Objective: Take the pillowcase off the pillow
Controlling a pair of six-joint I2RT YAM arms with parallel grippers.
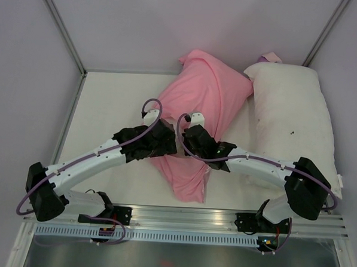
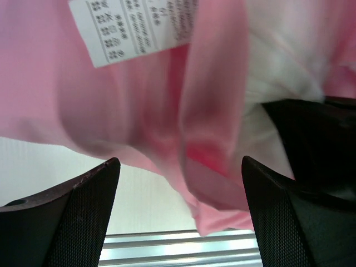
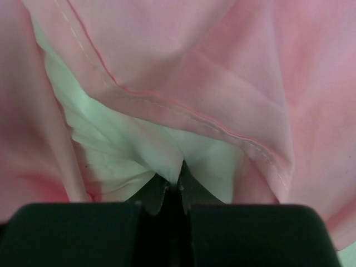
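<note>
Right wrist shows the right gripper (image 3: 179, 184) pinching the plump white pillow (image 3: 128, 150) inside the soft pink fabric pillowcase (image 3: 222, 61); left gripper (image 2: 181, 164) spread; removal seems barely begun.

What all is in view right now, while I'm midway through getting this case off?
soft pink fabric pillowcase: one, pink, crumpled at the table's centre
plain white pillow: one, white, inside the pillowcase, showing at its opening
printed care label: one, white with dark print, on the pillowcase
speckled white pillow: one, white with small dark specks, uncovered, on the table's right side
small lilac item: one, behind the speckled pillow; cannot tell what it is
flat white table: one, white, under everything
ribbed metal rail: one, silver, near edge
left gripper: one, black, open, at the pillowcase's edge
right gripper: one, black, shut on the plain white pillow
</note>
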